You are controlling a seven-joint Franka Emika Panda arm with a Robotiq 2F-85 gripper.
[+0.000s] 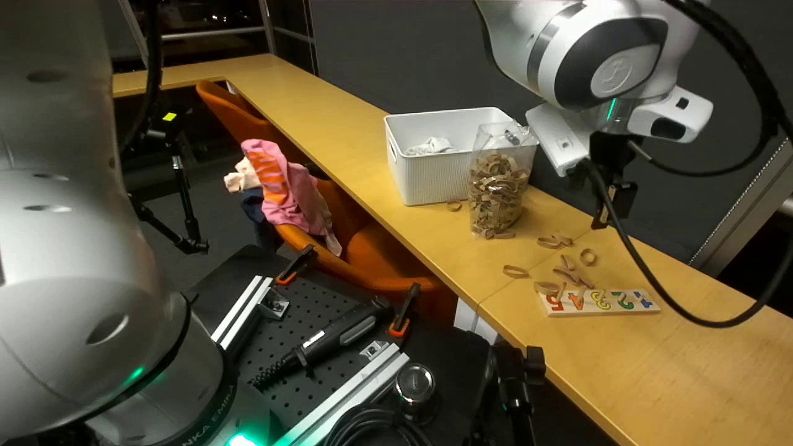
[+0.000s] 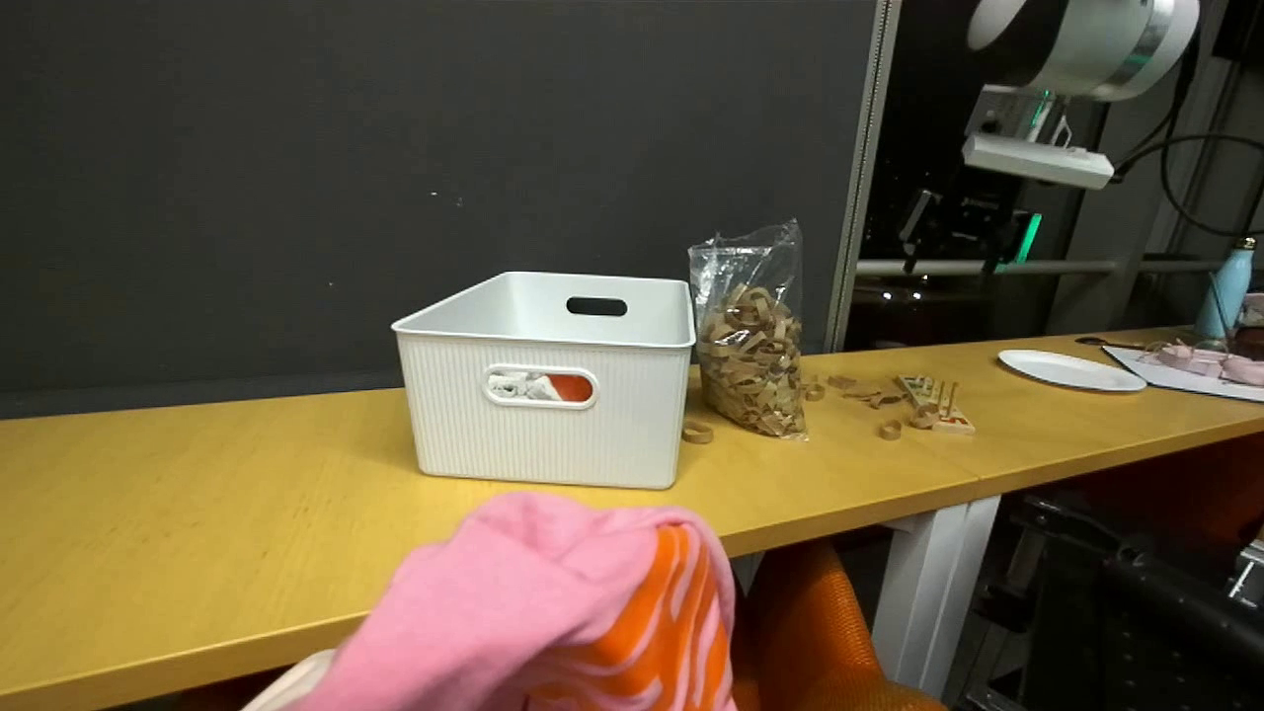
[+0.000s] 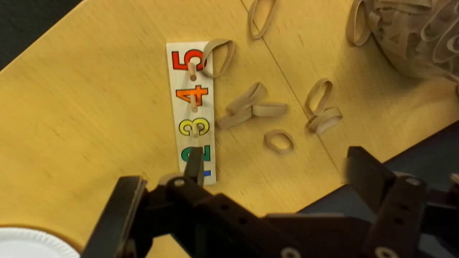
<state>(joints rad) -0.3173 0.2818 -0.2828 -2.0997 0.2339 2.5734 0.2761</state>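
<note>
Gripper spread wide — hangs above the table, apart from the things on it. Number board lies flat below, pegs upright on it, left of centre in the wrist view; one finger blocks part of its 1-and-2 end. Loose tan bands lie scattered right of the board there — one band overlaps its edge by the red 5. In both exterior views a clear bag of bands stands right of the white bin; white cloth sits inside the bin. White plate lies right of the board in an exterior view. Pink cloth drapes over the orange chair, near side of the table.
</note>
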